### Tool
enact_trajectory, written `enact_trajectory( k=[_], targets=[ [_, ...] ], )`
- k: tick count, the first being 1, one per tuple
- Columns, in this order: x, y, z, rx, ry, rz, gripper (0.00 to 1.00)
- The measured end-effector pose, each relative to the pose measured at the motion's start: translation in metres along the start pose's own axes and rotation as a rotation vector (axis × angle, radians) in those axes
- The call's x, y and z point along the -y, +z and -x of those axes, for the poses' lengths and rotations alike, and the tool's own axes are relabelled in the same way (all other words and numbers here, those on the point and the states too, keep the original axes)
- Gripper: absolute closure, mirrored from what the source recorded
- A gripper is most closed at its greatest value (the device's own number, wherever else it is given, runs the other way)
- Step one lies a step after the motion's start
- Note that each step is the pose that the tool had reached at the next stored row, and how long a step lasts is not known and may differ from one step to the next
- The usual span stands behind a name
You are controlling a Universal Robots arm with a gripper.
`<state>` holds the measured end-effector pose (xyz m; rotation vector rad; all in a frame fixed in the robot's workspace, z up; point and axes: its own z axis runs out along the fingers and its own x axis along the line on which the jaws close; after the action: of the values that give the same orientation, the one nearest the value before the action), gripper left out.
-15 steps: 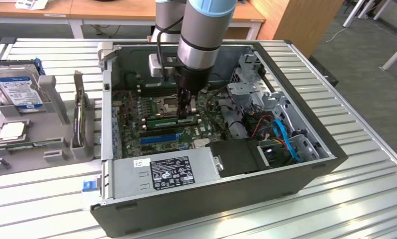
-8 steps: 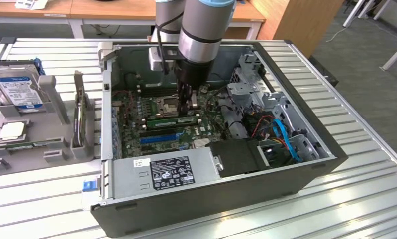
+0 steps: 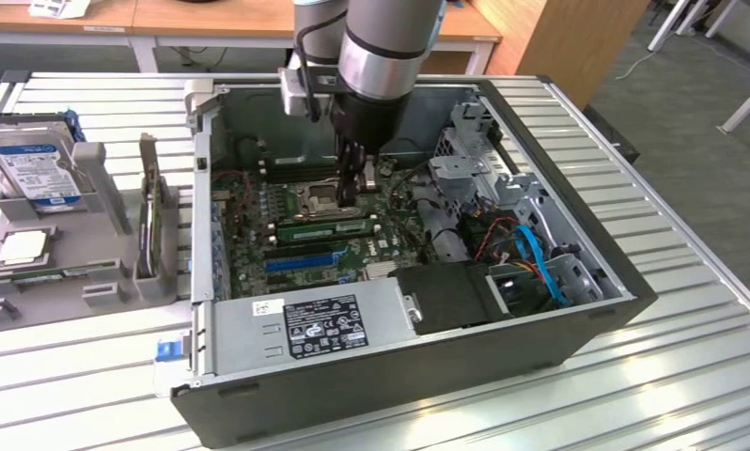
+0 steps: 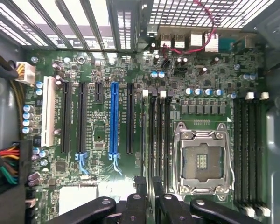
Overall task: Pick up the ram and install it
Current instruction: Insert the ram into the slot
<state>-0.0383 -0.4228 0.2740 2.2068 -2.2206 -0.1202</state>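
A slatted white metal tabletop [image 3: 676, 376] carries an open computer case [image 3: 388, 395]; wooden desks [image 3: 212, 19] stand behind. The power supply label [image 3: 325, 324] is unreadable. The end effector [image 3: 356, 193] hangs over the motherboard [image 4: 102, 56]; I cannot tell its grip.

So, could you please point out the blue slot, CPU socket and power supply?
blue slot [image 4: 114, 119]: wrist view, middle of its length.
CPU socket [image 4: 201, 161]: wrist view, central contact area.
power supply [image 3: 325, 326]: exterior view, its label sticker.
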Motion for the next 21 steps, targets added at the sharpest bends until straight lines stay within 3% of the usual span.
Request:
enact_trajectory(
  k=[7, 21],
  targets=[
    [-0.0010, -0.0169, 0.001, 0.0000, 0.000, -0.0001, 0.81],
    [-0.0025, -0.0412, 0.002, 0.0000, 0.000, 0.0000, 0.81]
  ],
)
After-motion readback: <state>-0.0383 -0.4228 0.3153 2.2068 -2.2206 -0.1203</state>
